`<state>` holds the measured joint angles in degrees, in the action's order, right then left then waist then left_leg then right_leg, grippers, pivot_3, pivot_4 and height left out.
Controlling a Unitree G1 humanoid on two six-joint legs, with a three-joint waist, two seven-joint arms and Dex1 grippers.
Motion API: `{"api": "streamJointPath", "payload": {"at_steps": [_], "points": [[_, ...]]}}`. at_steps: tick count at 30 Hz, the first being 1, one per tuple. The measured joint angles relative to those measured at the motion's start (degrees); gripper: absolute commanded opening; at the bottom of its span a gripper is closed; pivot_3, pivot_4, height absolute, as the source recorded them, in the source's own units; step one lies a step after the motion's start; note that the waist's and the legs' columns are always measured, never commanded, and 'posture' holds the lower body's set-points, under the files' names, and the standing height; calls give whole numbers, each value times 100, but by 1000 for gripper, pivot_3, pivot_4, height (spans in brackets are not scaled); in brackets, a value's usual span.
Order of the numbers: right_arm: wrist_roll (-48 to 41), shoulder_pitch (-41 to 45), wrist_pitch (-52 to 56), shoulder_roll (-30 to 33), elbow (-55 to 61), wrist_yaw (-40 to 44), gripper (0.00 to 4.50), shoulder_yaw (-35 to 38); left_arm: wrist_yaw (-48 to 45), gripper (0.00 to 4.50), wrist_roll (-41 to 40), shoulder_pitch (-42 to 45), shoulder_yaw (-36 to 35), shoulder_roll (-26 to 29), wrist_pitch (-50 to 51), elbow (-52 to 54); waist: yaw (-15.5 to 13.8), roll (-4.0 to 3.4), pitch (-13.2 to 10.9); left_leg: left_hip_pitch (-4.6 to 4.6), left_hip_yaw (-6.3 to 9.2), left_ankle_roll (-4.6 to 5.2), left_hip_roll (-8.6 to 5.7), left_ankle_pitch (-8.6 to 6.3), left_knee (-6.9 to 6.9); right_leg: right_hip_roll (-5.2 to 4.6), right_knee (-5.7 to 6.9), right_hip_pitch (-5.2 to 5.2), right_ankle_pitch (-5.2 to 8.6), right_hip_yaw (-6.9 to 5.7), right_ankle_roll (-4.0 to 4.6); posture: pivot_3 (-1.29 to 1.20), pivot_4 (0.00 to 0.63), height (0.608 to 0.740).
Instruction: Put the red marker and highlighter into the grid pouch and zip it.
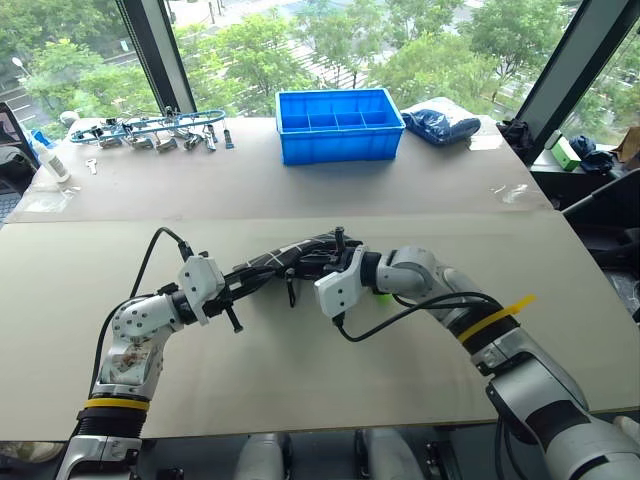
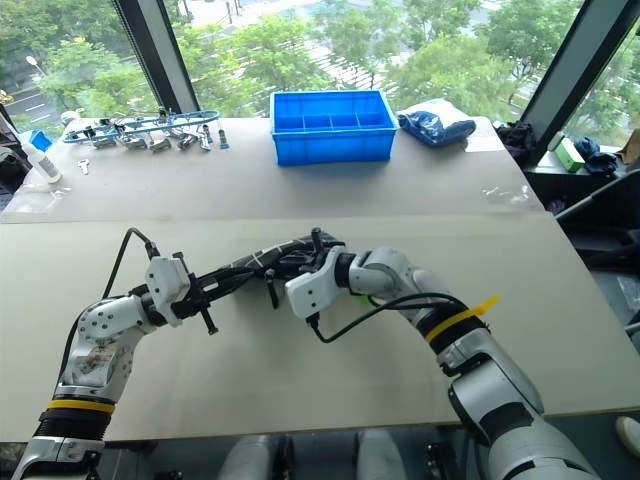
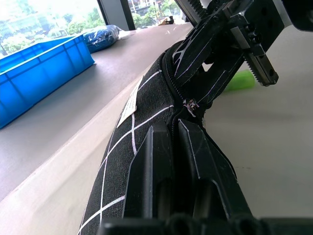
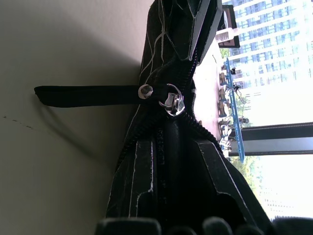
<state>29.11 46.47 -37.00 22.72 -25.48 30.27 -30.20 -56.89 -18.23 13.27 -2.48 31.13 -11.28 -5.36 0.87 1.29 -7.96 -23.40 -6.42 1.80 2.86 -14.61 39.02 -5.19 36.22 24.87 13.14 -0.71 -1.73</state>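
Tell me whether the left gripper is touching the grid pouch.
Touching. The left wrist view shows the left gripper with its two fingers pinched on the zipper edge of the grid pouch, no gap between them and the fabric.

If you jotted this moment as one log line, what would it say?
left claw: shut on pouch end | right claw: gripping pouch by zipper slider | pouch: lifted between both | highlighter: on table

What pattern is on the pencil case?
The pencil case is black with thin white grid lines and a small white label. The left wrist view shows it best.
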Motion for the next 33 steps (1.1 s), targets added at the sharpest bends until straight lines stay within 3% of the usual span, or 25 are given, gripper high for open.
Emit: {"api": "streamJointPath", "payload": {"at_steps": [4, 6, 7, 8, 9, 13, 19, 25, 28, 33], "points": [[-133, -1, -4, -99, -131, 19, 518, 51, 15, 0, -6, 0, -19, -21, 0, -1, 2, 0, 0, 0, 0, 0, 1, 0, 0, 0, 0, 0, 0, 0, 0, 0, 150, 740], [-321, -5, 11, -221, -267, 98, 1515, 123, 34, 0, -11, 2, -48, -36, 0, -1, 2, 0, 0, 1, 0, 0, 1, 0, 0, 1, 0, -1, 0, 0, 0, 0, 150, 740], [-378, -5, 12, -269, -320, 122, 1727, 142, 46, 0, -7, 4, -52, -40, 1, -1, 2, 0, 0, 1, 0, 0, 1, 0, 0, 1, 0, -1, 0, 0, 0, 0, 150, 740], [-454, -4, 12, -353, -343, 139, 2237, 150, 60, 0, -3, 4, -46, -65, 4, -2, 4, 0, 0, 1, 0, 0, 1, 0, 0, 0, 1, -1, 0, 0, 0, 0, 150, 740], [-463, -4, 12, -366, -348, 143, 2335, 152, 63, 0, -2, 4, -45, -72, 5, -3, 3, 0, 0, 1, 0, 0, 1, 0, 0, 0, 1, -1, 0, 0, 0, 0, 150, 740], [-502, 85, 18, -296, -352, 222, 3738, 175, 65, 0, 1, 4, -37, -86, 9, -2, -4, 0, 0, 0, 0, 0, 0, 0, 1, -1, 1, -1, 0, -1, 0, 0, 150, 740], [-650, 520, -11, 425, -302, 373, 3738, 613, 80, 0, 1, 2, -33, -87, 11, 2, -8, -1, 0, 4, 1, 4, 0, -2, -1, -1, -1, -3, 0, -1, 0, 0, 150, 740], [-1519, 218, 777, 1083, 674, 1395, 3738, 950, 85, 0, 2, 16, 7, -107, 13, 5, -6, -1, -1, 2, 1, 18, 0, -11, 1, -4, -1, -5, 0, 1, 0, 0, 150, 740], [-2440, -130, 2442, 1420, 1446, 1936, 3738, 1625, 106, 0, 3, -10, 5, -108, 15, 14, -32, -1, 0, 13, 6, 39, 3, -23, 4, -4, -4, -22, -1, -5, 0, 0, 150, 740], [-3399, -1150, 5269, 1527, 2855, 2034, 3738, 2145, 125, 0, 3, -66, -5, -110, 17, 67, -37, 0, 0, 24, 14, 46, 3, -28, 2, -6, -10, -39, 0, -9, 1, 0, 150, 740]]}}
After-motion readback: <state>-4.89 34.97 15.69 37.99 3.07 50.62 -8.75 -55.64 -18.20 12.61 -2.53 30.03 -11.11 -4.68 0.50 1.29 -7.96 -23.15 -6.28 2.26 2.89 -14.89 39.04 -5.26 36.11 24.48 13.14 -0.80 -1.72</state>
